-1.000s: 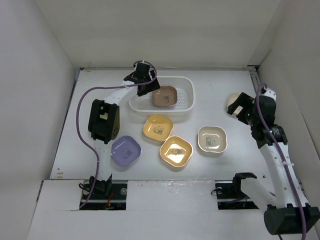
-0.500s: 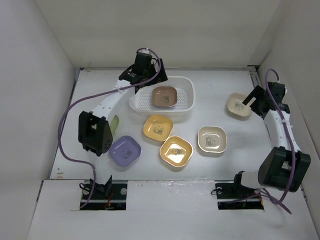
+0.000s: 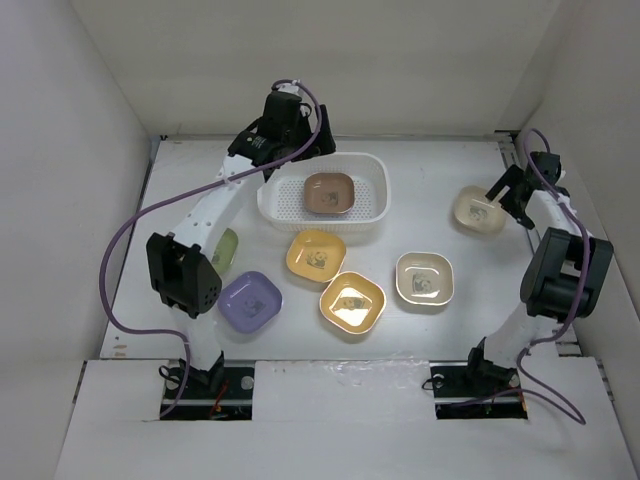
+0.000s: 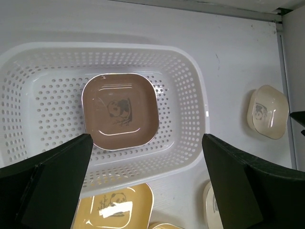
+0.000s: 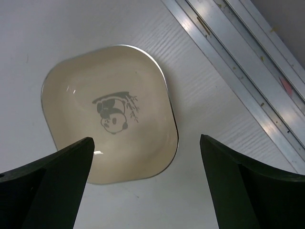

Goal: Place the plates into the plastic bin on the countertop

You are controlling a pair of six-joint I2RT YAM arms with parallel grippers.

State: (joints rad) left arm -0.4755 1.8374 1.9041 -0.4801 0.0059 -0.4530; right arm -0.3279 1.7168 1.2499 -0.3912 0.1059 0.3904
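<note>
In the white mesh bin (image 3: 372,168), the tan plate (image 3: 329,193) is now seen lying flat and free. It has been released more than a second ago, and the left hand (image 3: 290,135) has been lifted up and back from it, fingers spread wide with nothing between them. One plate can thus be counted as delivered.

At the right edge of the table (image 3: 470,335), the right hand (image 3: 505,192) has been swung outward and is now held over the far cream plate (image 3: 477,210), fingers likewise spread and empty. No contact with the rim appears to have been made, though height is hard to judge from these views.

Outside the bin are left two orange-yellow plates (image 3: 315,254) (image 3: 352,301), a second cream plate (image 3: 425,278), a purple plate (image 3: 250,300) and a green plate (image 3: 228,248), half hidden behind the left arm — so most of the task is judged to remain.
</note>
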